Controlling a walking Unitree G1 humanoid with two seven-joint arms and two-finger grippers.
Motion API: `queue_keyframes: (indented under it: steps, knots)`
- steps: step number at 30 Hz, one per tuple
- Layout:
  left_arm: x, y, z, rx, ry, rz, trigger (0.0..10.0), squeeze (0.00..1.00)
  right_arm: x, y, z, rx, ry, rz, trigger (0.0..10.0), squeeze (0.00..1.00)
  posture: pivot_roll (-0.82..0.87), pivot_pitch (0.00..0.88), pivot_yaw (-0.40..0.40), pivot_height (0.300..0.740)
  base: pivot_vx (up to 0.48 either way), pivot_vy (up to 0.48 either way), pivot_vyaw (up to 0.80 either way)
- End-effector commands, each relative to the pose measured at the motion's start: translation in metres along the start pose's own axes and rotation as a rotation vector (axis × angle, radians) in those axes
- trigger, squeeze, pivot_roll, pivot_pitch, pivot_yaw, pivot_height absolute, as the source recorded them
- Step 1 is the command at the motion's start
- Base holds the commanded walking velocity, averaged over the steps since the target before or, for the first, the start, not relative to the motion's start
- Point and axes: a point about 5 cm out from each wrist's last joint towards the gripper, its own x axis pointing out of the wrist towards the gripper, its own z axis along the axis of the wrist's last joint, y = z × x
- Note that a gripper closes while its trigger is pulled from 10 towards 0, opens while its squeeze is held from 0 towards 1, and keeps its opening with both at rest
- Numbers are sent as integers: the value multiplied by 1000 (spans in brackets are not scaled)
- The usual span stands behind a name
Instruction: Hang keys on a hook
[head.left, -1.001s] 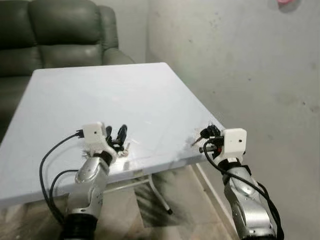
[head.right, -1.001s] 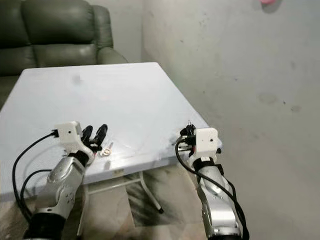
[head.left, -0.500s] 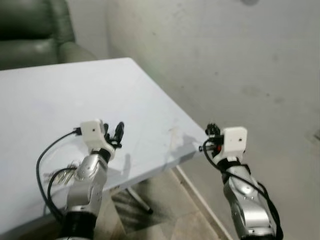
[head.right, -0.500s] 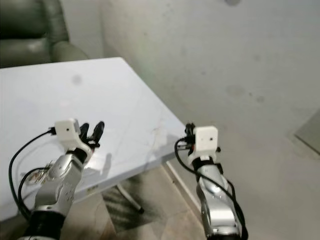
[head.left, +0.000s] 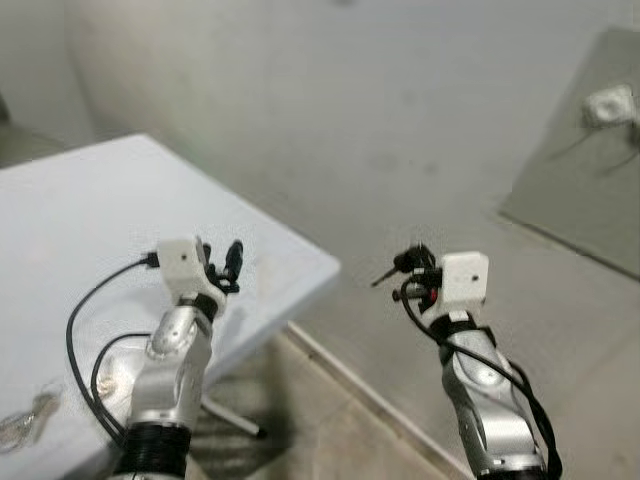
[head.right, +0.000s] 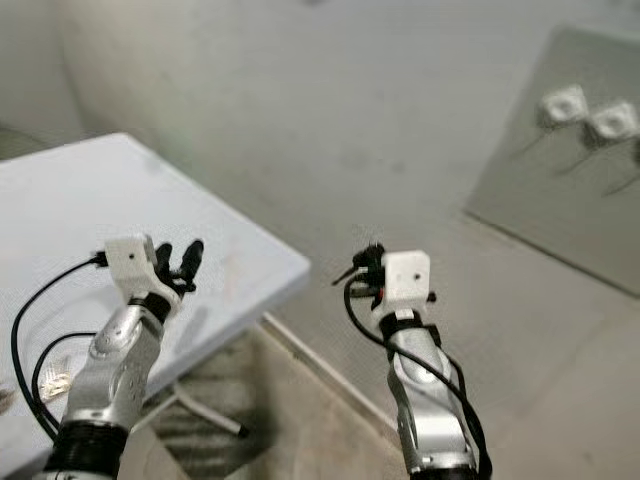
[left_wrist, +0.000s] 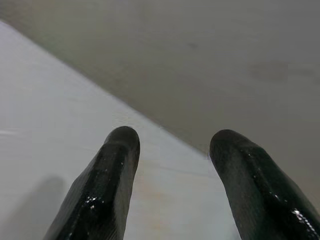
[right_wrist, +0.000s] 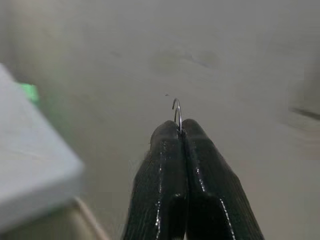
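change: camera has swung right since 0.5 s ago; sofa gone from view, grey wall panel (head.left: 590, 150) now in frame; both arms in the same raised pose.
right gripper (right_wrist: 178, 131): fingers pressed together, pinching the keys (head.left: 392, 270) by the ring; wire loop pokes out past the tips. Forearm up, held off the surface (head.left: 80, 220) corner, in front of the wall.
left gripper (left_wrist: 172, 145): fingers spread, nothing between them, raised above the surface near its edge.
surface: second key bunch (head.left: 22, 420) lies near its close edge.
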Motion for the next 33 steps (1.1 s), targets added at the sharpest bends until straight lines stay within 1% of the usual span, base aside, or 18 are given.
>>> queue_keyframes:
  steps: [1,9,33]
  knots:
    - [3,2,4,22,-3,6,10000,0,3,1,5,10,-21,-8,10000,0,31,0,-36,740,0,0,-775]
    - [3,-1,3,26,-3,2,10000,0,3,-1,6,2,-24,-19,10000,0,29,0,-35,740,0,0,-775]
    - [2,-8,1,28,7,-29,10000,0,4,-1,7,-7,-25,-15,10000,0,32,0,-41,740,0,0,-771]
